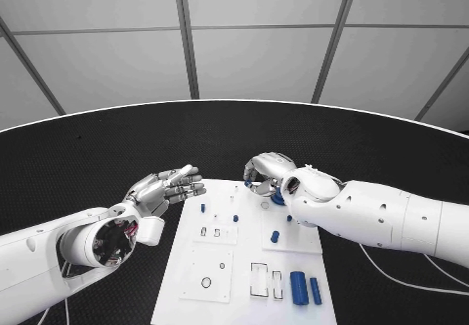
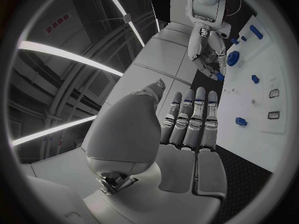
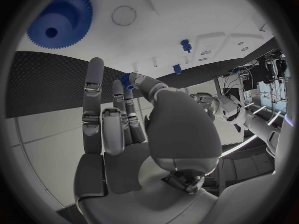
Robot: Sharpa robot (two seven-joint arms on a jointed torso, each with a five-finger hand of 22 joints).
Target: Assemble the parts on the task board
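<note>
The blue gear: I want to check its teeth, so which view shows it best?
The right wrist view: the blue gear lies flat on the task board, large, its teeth distinct. In the left wrist view it is small and distant. In the head view the right hand and its arm mostly hide it.

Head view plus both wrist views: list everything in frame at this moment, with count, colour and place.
table: one, black, under everything.
task board: one, white, mid-table.
gear: one, blue, on the board's far part, by the right hand.
long cylinders: two, blue, side by side at the board's near right corner.
small pegs: at least four, blue, spread over the board's middle.
small part: one, blue, pinched at the right hand's fingertips.
left robot hand: one, silver, beside the board's left edge, holding nothing.
right robot hand: one, silver, over the board's far end.
</note>
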